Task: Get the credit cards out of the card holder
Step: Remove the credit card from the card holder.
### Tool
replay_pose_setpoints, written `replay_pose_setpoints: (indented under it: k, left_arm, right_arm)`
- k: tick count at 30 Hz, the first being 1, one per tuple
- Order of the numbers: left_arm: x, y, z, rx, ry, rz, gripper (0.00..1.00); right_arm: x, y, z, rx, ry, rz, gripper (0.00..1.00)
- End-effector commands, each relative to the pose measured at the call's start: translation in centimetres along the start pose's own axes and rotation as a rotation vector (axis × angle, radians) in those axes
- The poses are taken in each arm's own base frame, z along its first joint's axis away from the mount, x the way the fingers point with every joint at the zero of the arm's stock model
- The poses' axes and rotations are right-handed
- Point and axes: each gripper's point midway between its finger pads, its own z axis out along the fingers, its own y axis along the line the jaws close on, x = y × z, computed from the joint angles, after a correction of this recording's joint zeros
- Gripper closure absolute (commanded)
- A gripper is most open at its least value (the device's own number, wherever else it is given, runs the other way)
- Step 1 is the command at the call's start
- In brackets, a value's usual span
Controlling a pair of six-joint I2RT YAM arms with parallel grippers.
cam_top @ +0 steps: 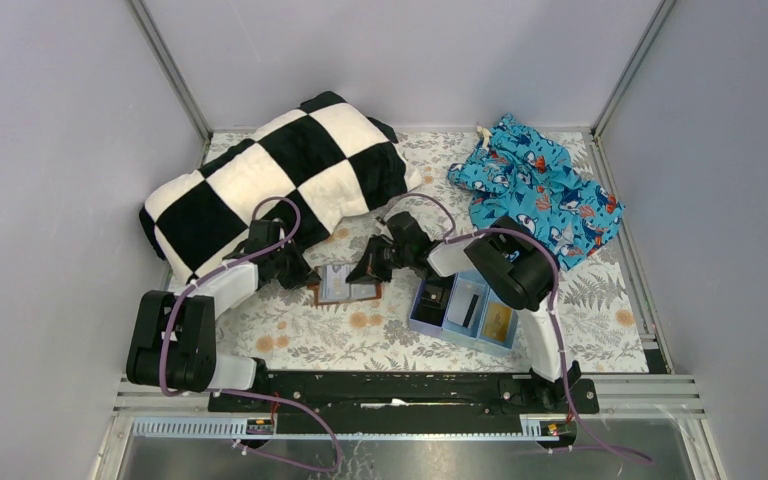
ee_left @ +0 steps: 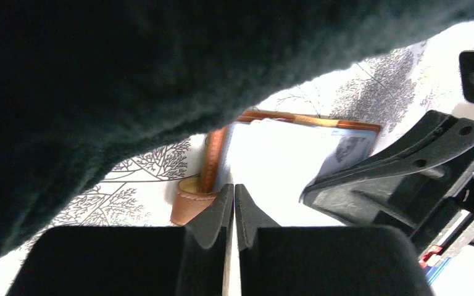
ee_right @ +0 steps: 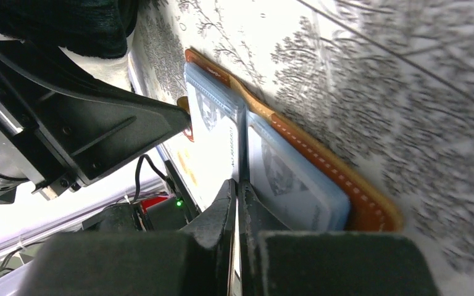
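Observation:
The brown card holder (cam_top: pixel 345 290) lies open on the patterned cloth between my two grippers. My left gripper (cam_top: pixel 305 275) is shut at its left edge; in the left wrist view the closed tips (ee_left: pixel 234 192) sit just short of the leather rim (ee_left: pixel 213 154). My right gripper (cam_top: pixel 360 270) is at the holder's right side. In the right wrist view its tips (ee_right: pixel 239 188) are shut on a thin card edge that runs straight out from between them, over the grey-blue pocket (ee_right: pixel 296 185). An orange-gold card (cam_top: pixel 498 320) lies in the tray.
A light blue three-compartment tray (cam_top: pixel 430 328) stands right of the holder, with a black item (cam_top: pixel 437 298) in its left part. A black-and-white checked blanket (cam_top: pixel 280 175) lies at the back left, behind the left arm. A blue printed cloth (cam_top: pixel 540 185) lies at the back right.

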Motion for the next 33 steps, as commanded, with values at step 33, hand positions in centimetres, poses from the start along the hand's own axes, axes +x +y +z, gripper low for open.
replay_pose_setpoints:
  k: [33]
  left_arm:
    - [2.5, -6.6, 1.5, 0.2, 0.088, 0.166, 0.61]
  right_arm:
    - [-1.2, 0.0, -3.0, -0.019, 0.141, -0.237, 1.0]
